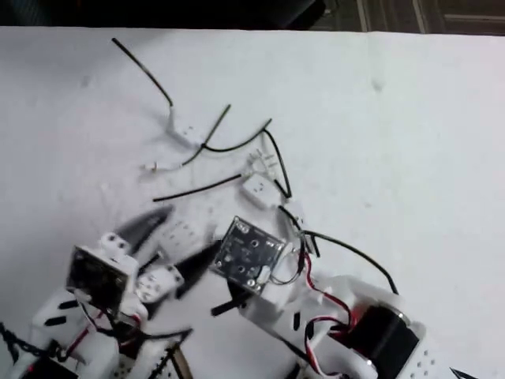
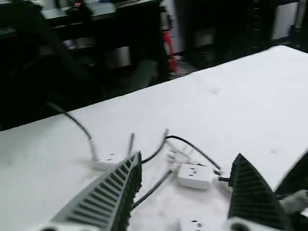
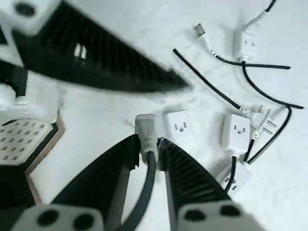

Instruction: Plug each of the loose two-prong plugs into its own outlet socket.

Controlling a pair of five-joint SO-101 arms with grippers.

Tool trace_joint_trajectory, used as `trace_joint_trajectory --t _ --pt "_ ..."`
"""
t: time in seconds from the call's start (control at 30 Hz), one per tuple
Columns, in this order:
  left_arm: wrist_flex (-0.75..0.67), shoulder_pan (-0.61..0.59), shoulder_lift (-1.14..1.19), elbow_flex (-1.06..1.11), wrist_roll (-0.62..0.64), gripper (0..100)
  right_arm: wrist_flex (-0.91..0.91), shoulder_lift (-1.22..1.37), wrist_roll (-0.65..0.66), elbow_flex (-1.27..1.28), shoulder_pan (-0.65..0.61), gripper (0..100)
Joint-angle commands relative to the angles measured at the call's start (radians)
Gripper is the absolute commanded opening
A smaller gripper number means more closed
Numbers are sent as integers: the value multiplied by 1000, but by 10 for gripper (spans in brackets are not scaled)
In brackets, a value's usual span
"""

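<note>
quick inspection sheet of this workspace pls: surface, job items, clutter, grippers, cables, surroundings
surface: white table, flat.
job's things: four white sockets lying face up; loose plug lying flat; second loose plug beside a socket; held plug in the right jaws.
clutter: nothing seen.
grippers: left gripper has its jaws open and empty above the sockets; right gripper has its jaws shut on the held plug, beside the nearest socket, not inserted.
cables: short black leads cross each other between the sockets.
surroundings: dark furniture beyond the table edge.
</note>
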Motion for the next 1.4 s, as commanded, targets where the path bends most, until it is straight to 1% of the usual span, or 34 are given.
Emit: trace_joint_trajectory --t 0.0,0.07,0.1,0.2,0.3,0.43,0.57,0.67,0.73,0.87,0.97,1.17,1.37 --pt "2 -246 -2 3 -8 294 -50 10 -9 -3 90 18" --pt "3 -383 -2 6 -8 294 -68 56 -18 -3 133 18" --pt "8 -449 -2 8 -8 294 -79 91 -43 -3 148 18" --pt "2 -607 -2 54 -5 294 -108 213 -106 -8 174 18" --pt "-11 -691 -2 133 -8 294 -157 318 -126 -9 176 18" --pt "-115 -765 -2 296 -8 294 -234 437 -166 -9 174 18" --pt "-196 -802 -2 453 -14 294 -321 542 -173 -9 173 18" --pt "-199 -806 -2 519 -71 294 -387 631 -173 -11 165 18" --pt "-196 -814 -2 528 -95 294 -426 690 -173 -11 143 18" --pt "-195 -865 -2 534 -103 294 -504 782 -181 -14 87 18" --pt "-175 -869 -2 534 -104 294 -572 849 -201 -29 76 18" --pt "-175 -869 -2 534 -104 294 -578 1029 -261 -170 76 18" --pt "-183 -869 -2 555 -106 294 -536 1112 -264 -264 74 18"
